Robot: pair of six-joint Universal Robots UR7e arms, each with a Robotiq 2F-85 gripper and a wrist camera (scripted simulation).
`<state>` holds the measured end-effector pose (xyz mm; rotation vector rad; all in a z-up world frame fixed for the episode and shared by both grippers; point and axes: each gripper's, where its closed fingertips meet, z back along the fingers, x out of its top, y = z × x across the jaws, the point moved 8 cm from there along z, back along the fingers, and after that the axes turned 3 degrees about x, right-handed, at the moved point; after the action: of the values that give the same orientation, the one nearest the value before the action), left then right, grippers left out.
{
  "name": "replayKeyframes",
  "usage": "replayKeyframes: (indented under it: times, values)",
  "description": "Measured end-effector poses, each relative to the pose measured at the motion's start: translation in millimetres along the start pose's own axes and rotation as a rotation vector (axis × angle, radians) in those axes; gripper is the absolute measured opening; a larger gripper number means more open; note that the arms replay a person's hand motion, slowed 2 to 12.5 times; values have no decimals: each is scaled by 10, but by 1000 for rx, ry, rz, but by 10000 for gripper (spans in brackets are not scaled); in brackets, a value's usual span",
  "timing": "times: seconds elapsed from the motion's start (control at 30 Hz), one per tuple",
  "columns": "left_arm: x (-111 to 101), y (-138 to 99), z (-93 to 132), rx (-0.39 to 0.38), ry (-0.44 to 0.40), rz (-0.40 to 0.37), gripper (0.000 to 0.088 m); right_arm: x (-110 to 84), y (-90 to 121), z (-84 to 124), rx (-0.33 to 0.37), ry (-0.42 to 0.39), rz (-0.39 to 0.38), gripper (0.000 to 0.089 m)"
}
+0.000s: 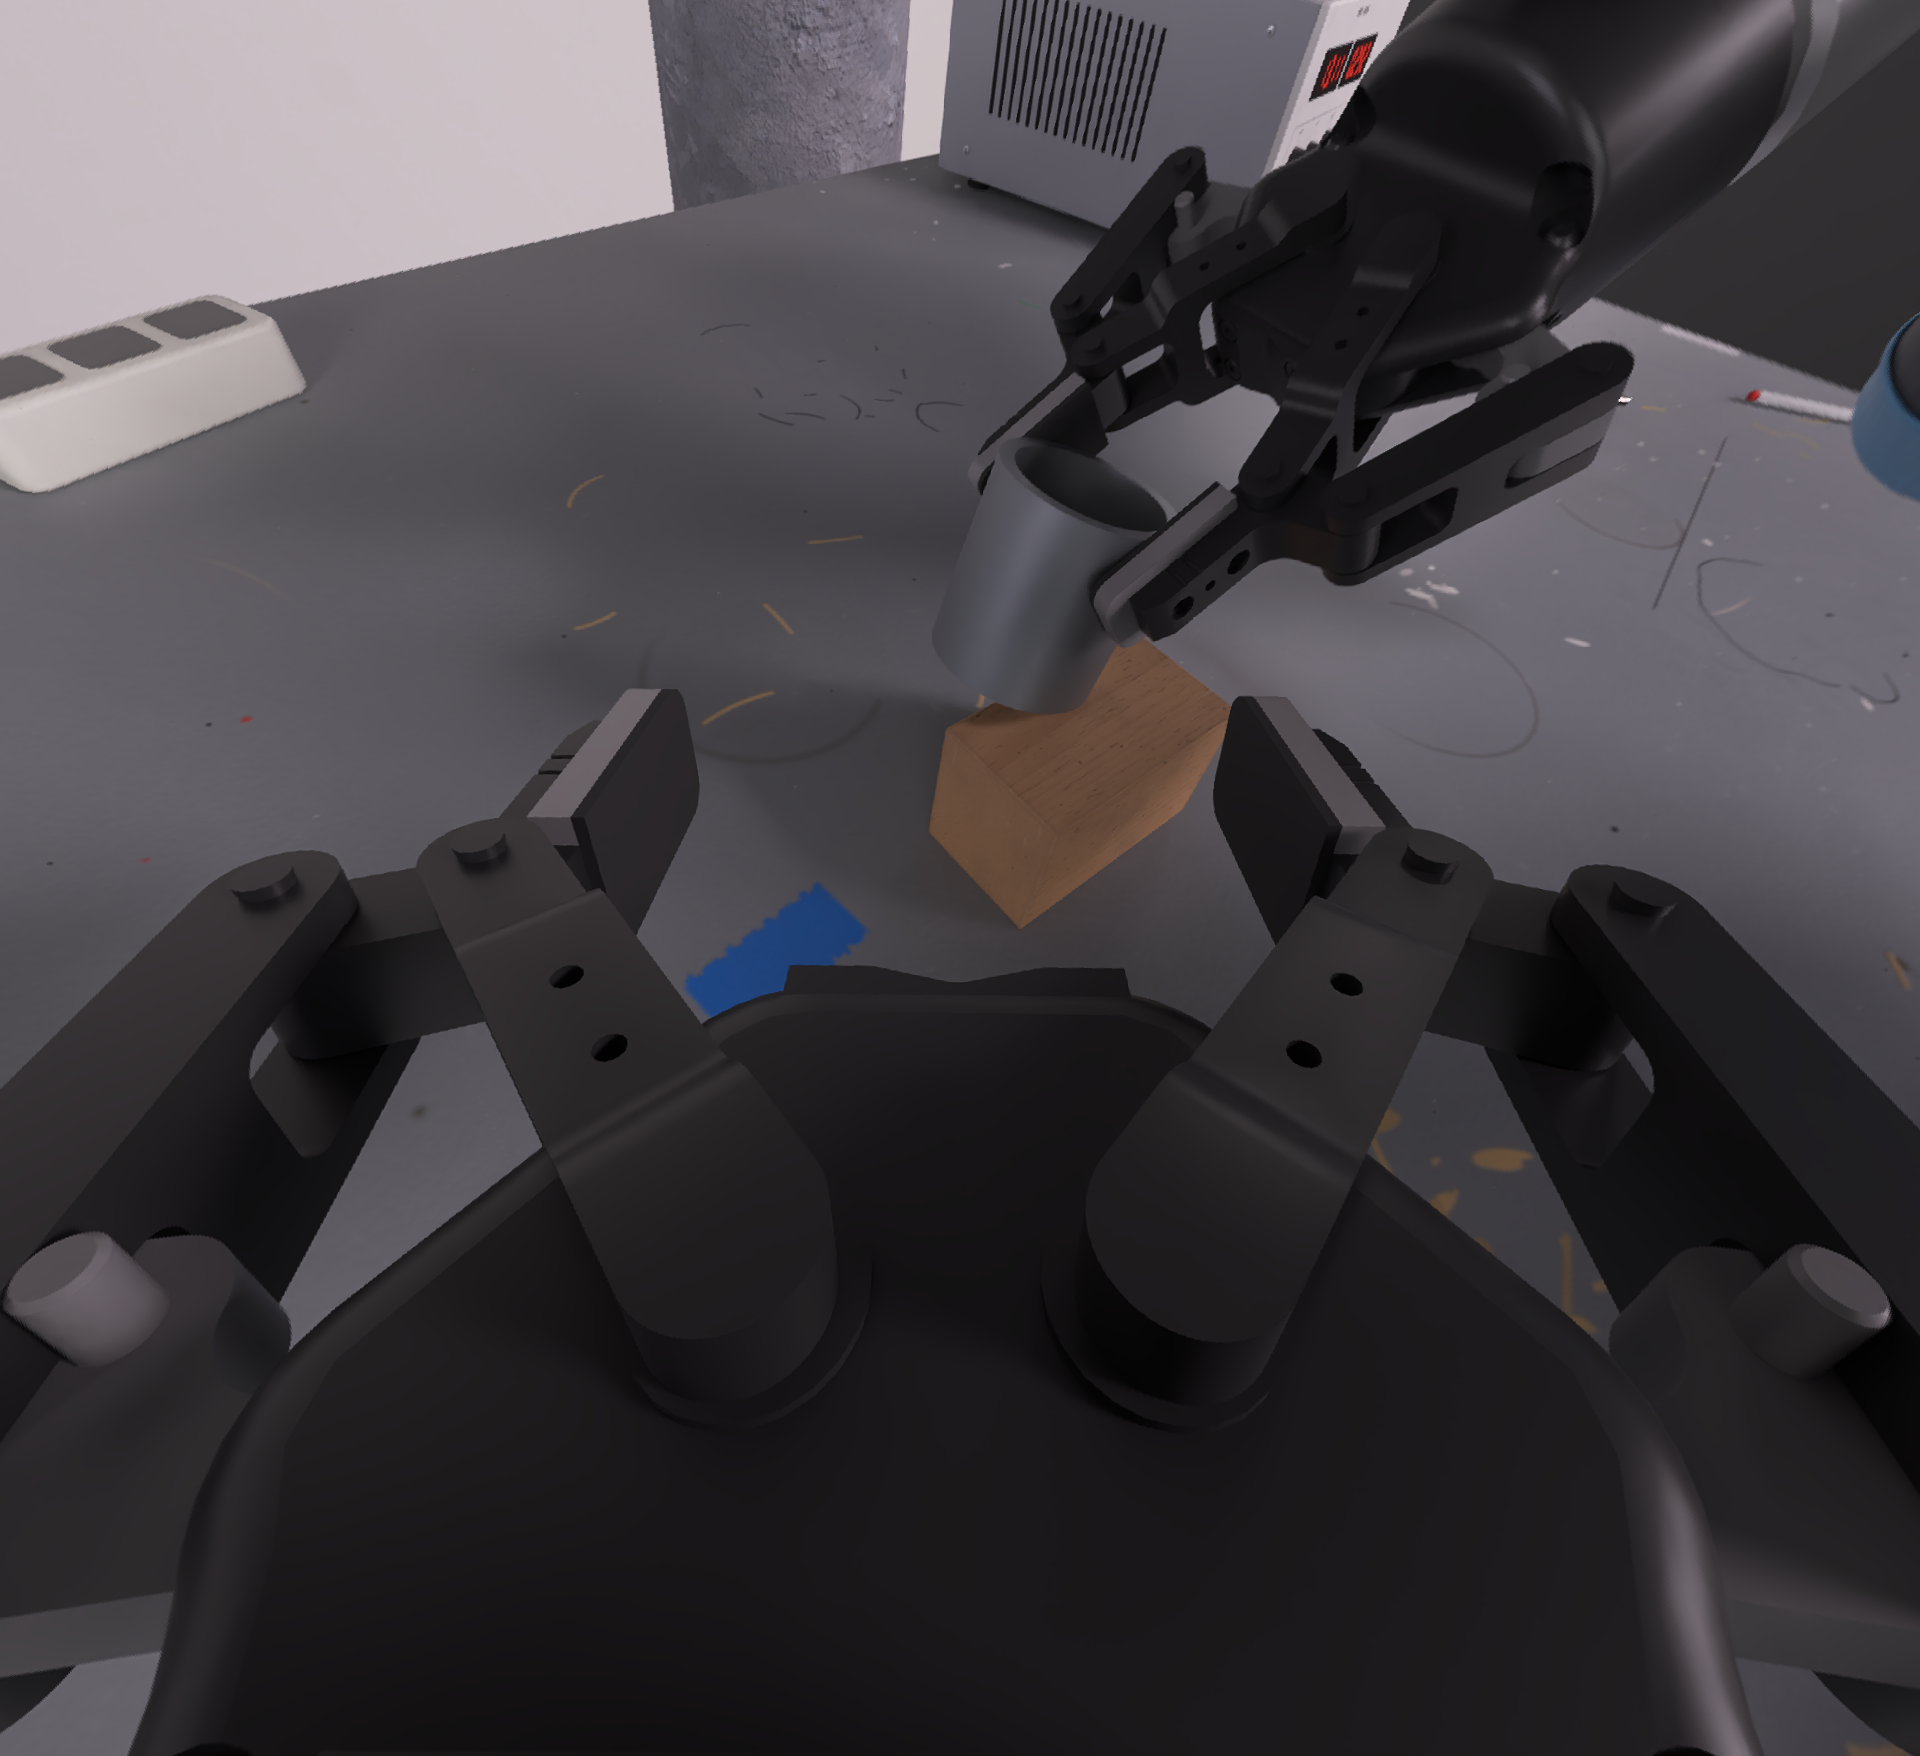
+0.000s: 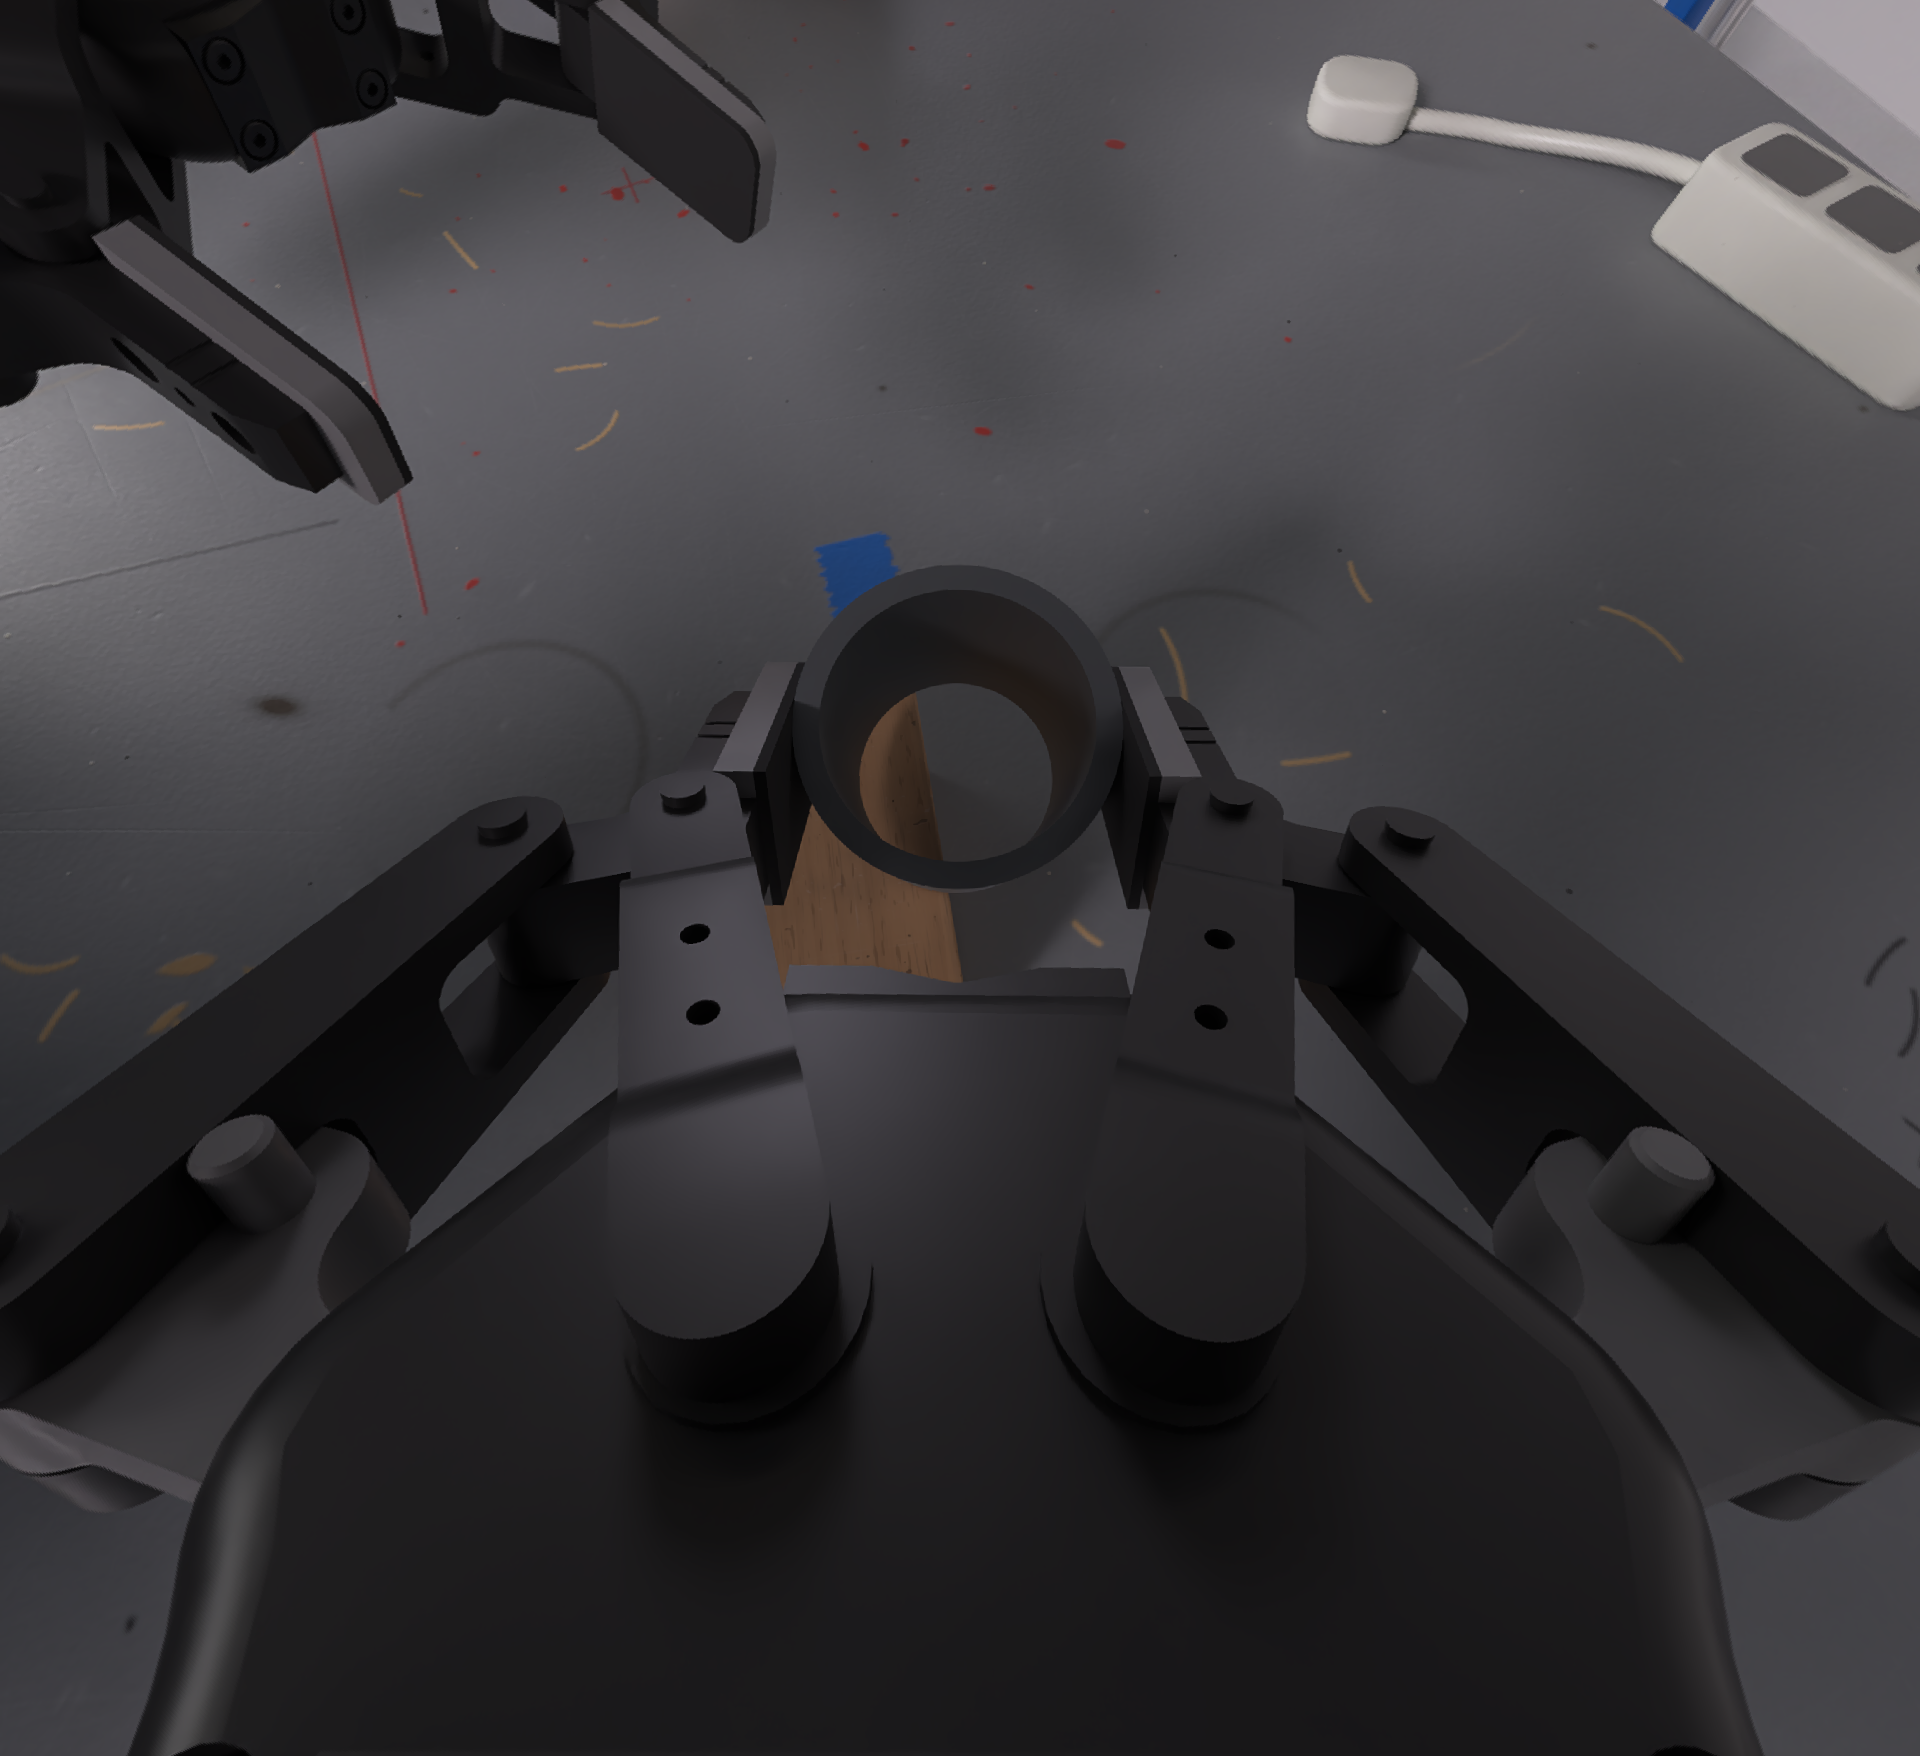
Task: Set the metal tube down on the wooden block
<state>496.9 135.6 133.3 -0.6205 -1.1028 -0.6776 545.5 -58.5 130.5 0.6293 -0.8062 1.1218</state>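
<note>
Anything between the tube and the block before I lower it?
Nothing visible. The right gripper holds the tube tilted just above the block, with only open air between. The left gripper is open, short of the block.

A workshop: scratched, paint-flecked grey bench (image 1: 416, 563), bench power supply (image 1: 1132, 65), white power strip (image 2: 1808, 252).
</note>
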Motion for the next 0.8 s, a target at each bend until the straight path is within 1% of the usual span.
replayKeyframes:
  times: [0.17,0.27,0.37,0.43,0.57,0.8]
  values:
    - [-3,-35,-6,-13,-24,35,854,1,9,-5,-2,-2,-4,483]
    - [-12,-54,-13,-9,-38,53,854,-2,11,-5,-8,-3,-4,483]
    - [27,-79,-15,-2,-57,65,854,-3,14,-6,-11,-5,-6,483]
    - [33,-80,-15,15,-46,55,854,-1,15,-7,-13,-7,-6,483]
    - [-32,-58,-11,44,11,44,854,1,16,-7,-19,-8,-5,483]
    - [-65,-51,63,48,45,115,854,5,18,-4,-15,-9,-17,483]
